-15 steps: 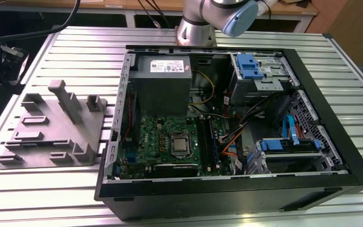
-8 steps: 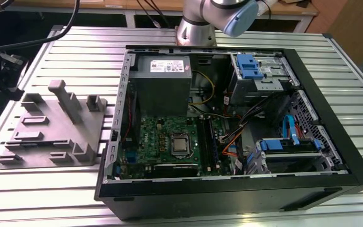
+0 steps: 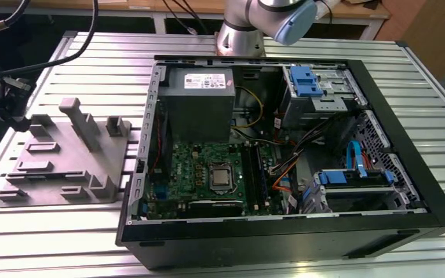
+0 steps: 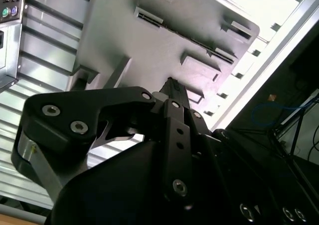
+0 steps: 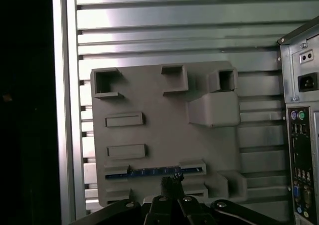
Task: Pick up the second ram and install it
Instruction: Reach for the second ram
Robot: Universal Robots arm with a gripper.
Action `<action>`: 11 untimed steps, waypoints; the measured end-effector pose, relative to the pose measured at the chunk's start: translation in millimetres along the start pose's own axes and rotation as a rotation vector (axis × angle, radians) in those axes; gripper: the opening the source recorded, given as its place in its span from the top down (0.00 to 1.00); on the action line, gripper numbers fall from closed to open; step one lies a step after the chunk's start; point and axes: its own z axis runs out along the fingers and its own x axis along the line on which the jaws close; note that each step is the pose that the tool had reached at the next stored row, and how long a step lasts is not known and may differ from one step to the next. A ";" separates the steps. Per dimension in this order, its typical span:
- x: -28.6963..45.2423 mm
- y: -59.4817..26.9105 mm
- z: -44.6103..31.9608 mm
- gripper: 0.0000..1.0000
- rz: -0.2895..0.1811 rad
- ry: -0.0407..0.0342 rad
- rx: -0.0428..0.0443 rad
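Observation:
The second ram is a thin dark blue stick lying on edge in a long slot of the grey holder block, near the block's end. My gripper hovers above the block, its black fingertips close to the ram's slot and apart from it. The fingers meet at the tip with nothing between them. In the second wrist view the gripper points down at the same holder block. The open computer case holds the green motherboard.
The holder block sits on the ribbed metal table at the exterior view's left, beside the case. The case's back panel with ports stands close to the block. The table's edge rail borders a dark drop.

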 end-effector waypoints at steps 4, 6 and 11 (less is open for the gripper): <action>0.5 -2.5 7.2 0.90 0.000 0.0000 0.0000; 0.8 -3.5 10.6 0.90 0.000 -0.0001 0.0000; 1.3 -5.7 19.0 0.90 0.000 -0.0001 0.0000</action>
